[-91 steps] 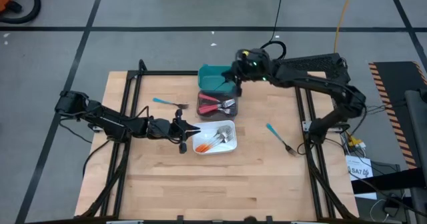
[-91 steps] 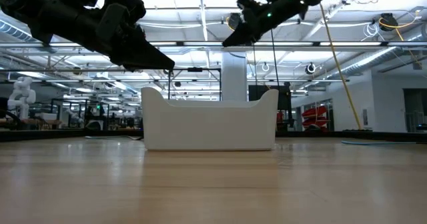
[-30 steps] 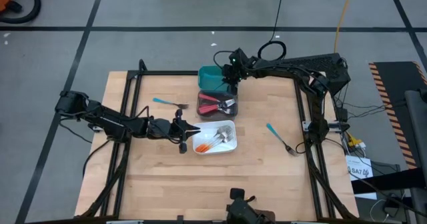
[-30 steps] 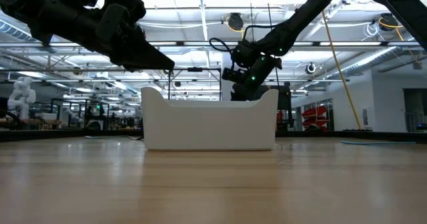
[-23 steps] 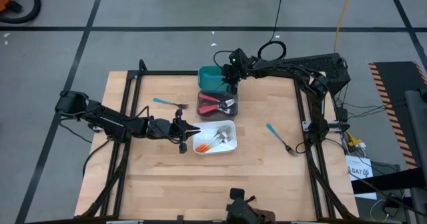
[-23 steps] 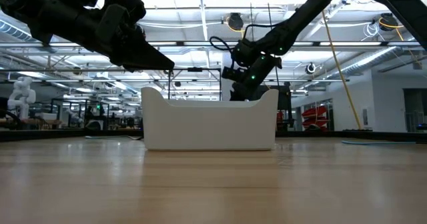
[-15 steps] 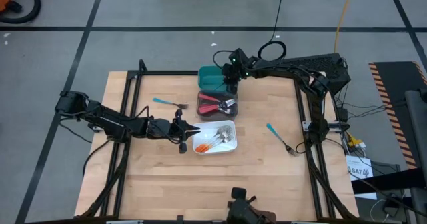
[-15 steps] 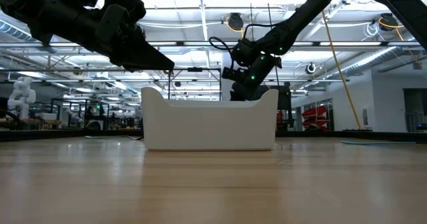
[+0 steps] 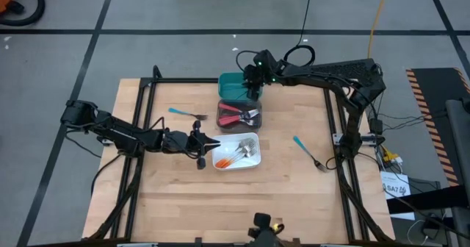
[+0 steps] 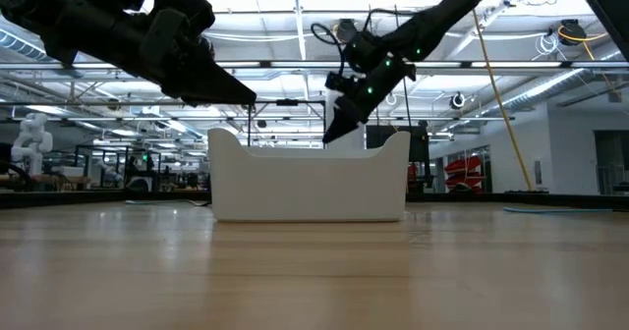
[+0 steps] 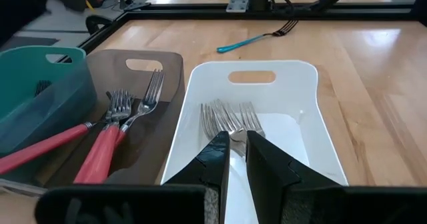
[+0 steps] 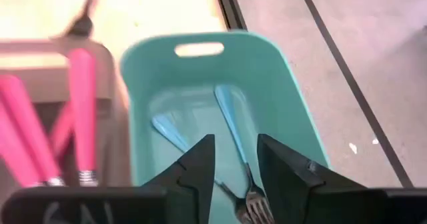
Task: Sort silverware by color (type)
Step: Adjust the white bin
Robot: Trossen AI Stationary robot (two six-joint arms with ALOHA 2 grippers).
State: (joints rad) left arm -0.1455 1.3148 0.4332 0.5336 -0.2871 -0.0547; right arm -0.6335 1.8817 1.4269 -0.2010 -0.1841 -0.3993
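Observation:
My right gripper point(image 9: 253, 84) hangs open over the teal bin point(image 9: 229, 79), fingers slanting down, nothing between them point(image 12: 235, 154). Two blue-handled forks point(image 12: 232, 121) lie on the bin's floor below it. Red-handled forks point(image 9: 239, 115) lie in the dark bin point(image 9: 222, 106) and orange-handled forks point(image 9: 232, 156) in the white bin point(image 9: 256, 140). One blue fork point(image 9: 186, 113) lies on the table left of the dark bin, another point(image 9: 306, 151) at the right. My left gripper point(image 9: 213, 145) waits above the white bin's left end, its fingers point(image 11: 220, 154) a narrow gap apart, holding nothing.
The three bins stand in a row from the table's far edge toward its middle. A black frame point(image 9: 147, 92) runs along the table's left, far and right edges. Bare wood lies toward the near edge.
My right gripper has come down over the teal bin; in the low view it now shows above the white bin's rim, where before it was higher up. My left arm has kept still.

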